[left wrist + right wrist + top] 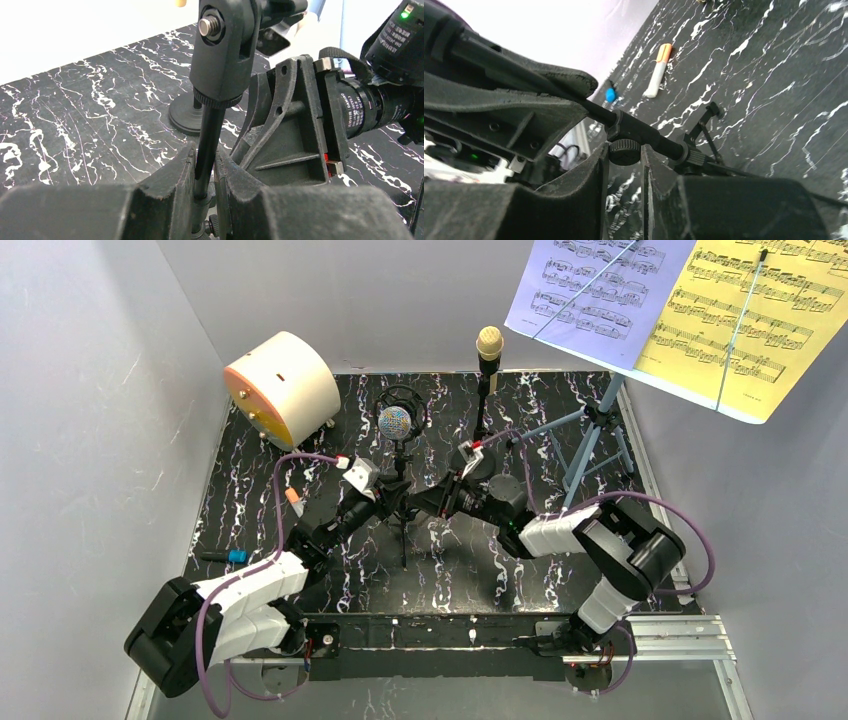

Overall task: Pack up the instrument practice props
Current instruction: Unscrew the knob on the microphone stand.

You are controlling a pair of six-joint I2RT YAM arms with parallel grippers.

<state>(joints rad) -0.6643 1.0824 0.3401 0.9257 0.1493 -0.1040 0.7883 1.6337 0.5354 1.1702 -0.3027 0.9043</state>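
The silver-headed microphone (395,423) stands on the black tripod pole (403,540) mid-table. My left gripper (392,502) is shut on the pole's thin upper shaft (209,135), which passes between its jaws (204,160). From the right, my right gripper (428,502) holds the pole's knurled knob (624,151), one jaw on each side of it. Behind stands the cream microphone (489,342) on its round-base pole (484,400). At the back right, the blue music rack (590,440) carries a lavender sheet (595,285) and a yellow sheet (750,320).
A big cream cylinder with an orange face (285,385) lies at the back left. An orange-and-white marker (293,499) and a small blue-tipped item (232,556) lie on the black marbled mat (560,570) to the left. The round base (187,117) sits just beyond the held pole.
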